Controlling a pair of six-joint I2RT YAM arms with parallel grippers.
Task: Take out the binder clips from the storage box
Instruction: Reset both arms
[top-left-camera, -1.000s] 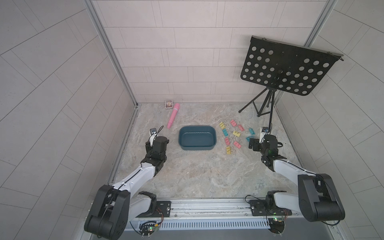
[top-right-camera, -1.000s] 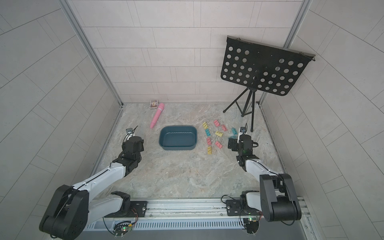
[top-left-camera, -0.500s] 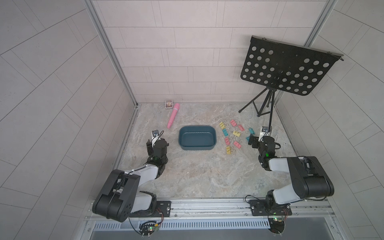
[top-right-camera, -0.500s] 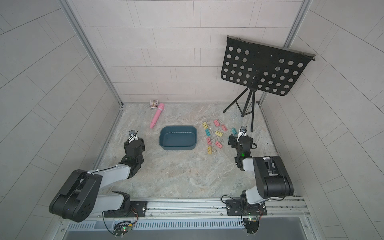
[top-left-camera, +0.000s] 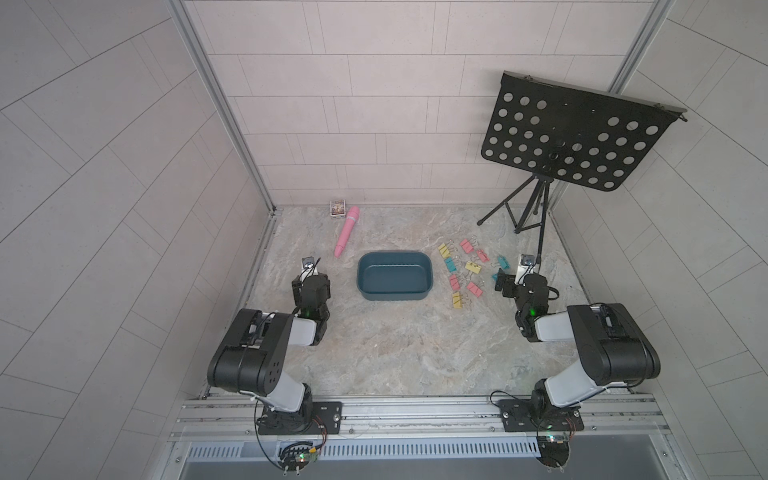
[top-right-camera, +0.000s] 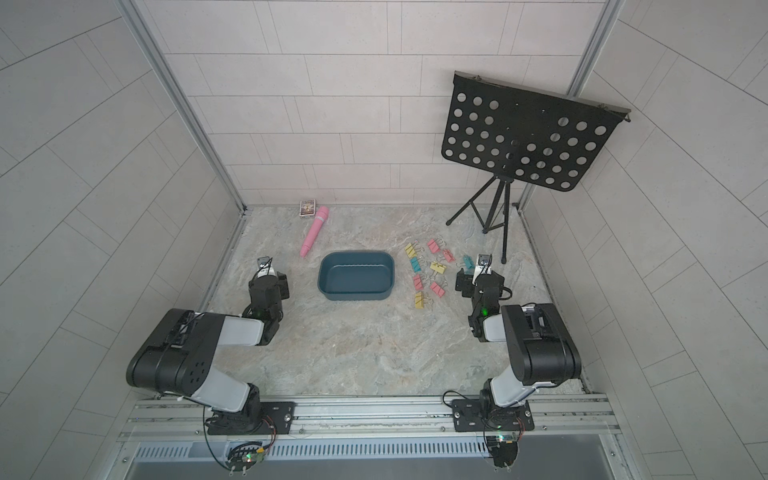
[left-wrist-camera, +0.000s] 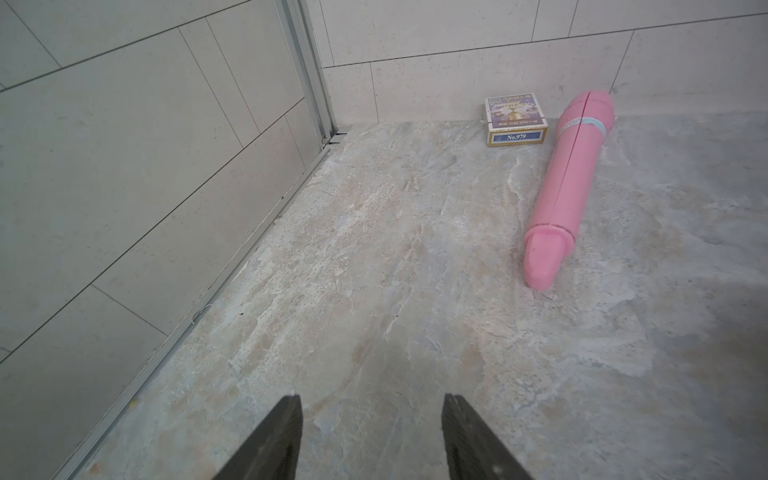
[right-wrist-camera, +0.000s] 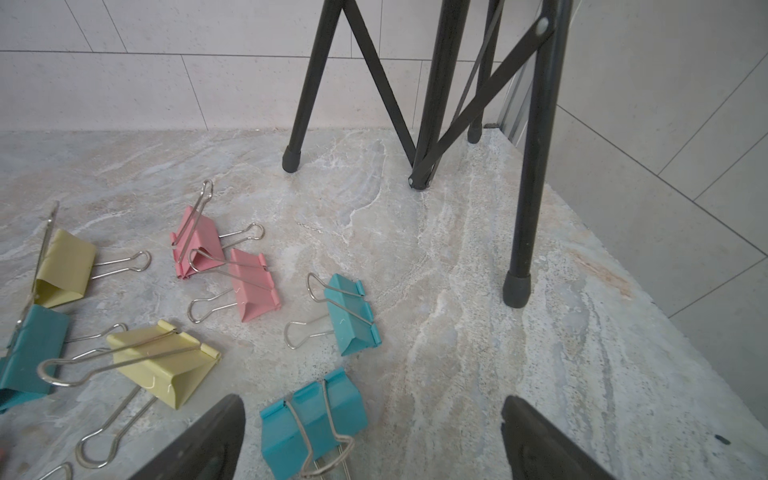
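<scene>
Gently lift wide-open, empty right gripper (right-wrist-camera: 372, 401) clear of binder clips (right-wrist-camera: 255, 286); left gripper (left-wrist-camera: 372, 397) half-open, empty; storage box (top-left-camera: 392, 295) bare.

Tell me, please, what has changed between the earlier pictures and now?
Both arms folded up, elbows rising toward the camera. The left end effector and the right end effector are open and empty; nothing was taken or let go. The binder clips, the empty storage box and the pink stick stayed in place.
</scene>
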